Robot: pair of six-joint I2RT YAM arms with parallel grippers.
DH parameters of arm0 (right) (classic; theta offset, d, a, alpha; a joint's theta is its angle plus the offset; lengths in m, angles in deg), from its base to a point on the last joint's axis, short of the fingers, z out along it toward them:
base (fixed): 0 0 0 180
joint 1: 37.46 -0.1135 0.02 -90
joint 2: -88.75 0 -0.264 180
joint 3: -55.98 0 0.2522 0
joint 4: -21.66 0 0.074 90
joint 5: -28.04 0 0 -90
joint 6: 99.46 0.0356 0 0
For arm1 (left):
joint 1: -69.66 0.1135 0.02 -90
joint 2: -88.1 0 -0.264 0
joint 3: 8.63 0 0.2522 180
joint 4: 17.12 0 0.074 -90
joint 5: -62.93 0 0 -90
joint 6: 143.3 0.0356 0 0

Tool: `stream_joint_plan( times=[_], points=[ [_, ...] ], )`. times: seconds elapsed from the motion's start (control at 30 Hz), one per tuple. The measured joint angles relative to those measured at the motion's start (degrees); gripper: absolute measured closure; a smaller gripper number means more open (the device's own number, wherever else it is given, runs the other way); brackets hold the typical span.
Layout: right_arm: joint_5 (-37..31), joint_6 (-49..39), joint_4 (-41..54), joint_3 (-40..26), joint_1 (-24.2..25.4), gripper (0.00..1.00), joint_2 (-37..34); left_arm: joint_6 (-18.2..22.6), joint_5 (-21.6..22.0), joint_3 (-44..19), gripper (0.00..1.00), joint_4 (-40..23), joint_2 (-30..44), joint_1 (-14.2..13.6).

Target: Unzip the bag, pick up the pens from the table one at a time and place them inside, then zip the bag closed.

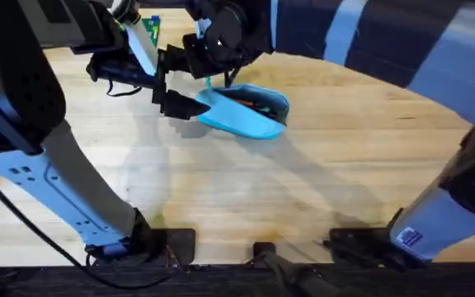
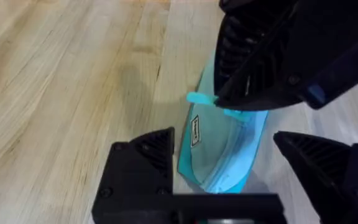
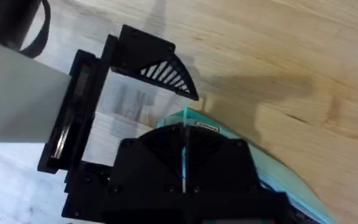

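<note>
overhead: light-blue bag (image 1: pixel 246 114) lying on the table (image 1: pixel 303 181) toward the far side, mouth gaping, with an orange pen (image 1: pixel 250 102) and a dark pen beside it visible inside. left gripper (image 1: pixel 176 106) at the bag's left end, fingers spread to either side of that end. right gripper (image 1: pixel 210 76) reaching down from above to the bag's top edge, pinched on the small blue pull tab (image 1: pixel 209 82).

left wrist: own black fingers (image 2: pixel 143 163) parted wide, straddling the bag's (image 2: pixel 225 149) near end, not pressing it. beyond them, right gripper (image 2: pixel 219 99) clamped on the pull tab (image 2: pixel 199 98), tab sticking out sideways between the closed tips. a small label on the bag's side.

right wrist: own fingers closed together on the thin blue tab (image 3: pixel 184 140), bag (image 3: pixel 278 180) beneath. left gripper's ribbed finger (image 3: pixel 163 71) just beside the bag's end, resting over the table (image 3: pixel 278 56).
</note>
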Motion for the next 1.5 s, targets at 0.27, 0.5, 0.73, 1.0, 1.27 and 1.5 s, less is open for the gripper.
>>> stream_joint_plan(
  times=[0.27,0.5,0.73,1.0,1.27,1.5],
  points=[
    [0.0,0.0,0.0,0.0,0.0,0.972,0.0,-0.1,0.0,0.0,0.083,0.0,0.0,0.0],
    [0.0,0.0,0.0,0.0,0.0,0.972,0.0,-0.2,0.2,0.0,0.776,0.0,0.0,0.0],
    [0.0,0.0,0.0,0.0,0.0,0.972,0.0,0.0,0.5,0.0,0.955,-0.2,0.0,0.0],
    [0.0,-0.3,0.6,0.0,0.2,0.972,0.0,0.0,0.6,0.0,0.96,-0.2,0.0,0.0],
    [-0.2,-1.4,6.2,0.0,2.5,0.972,0.0,0.0,0.6,0.0,0.96,-0.2,0.0,0.0],
    [1.9,-1.5,10.2,0.0,5.9,0.971,0.0,0.0,0.3,0.0,0.96,0.0,0.0,-0.2]
  ],
)
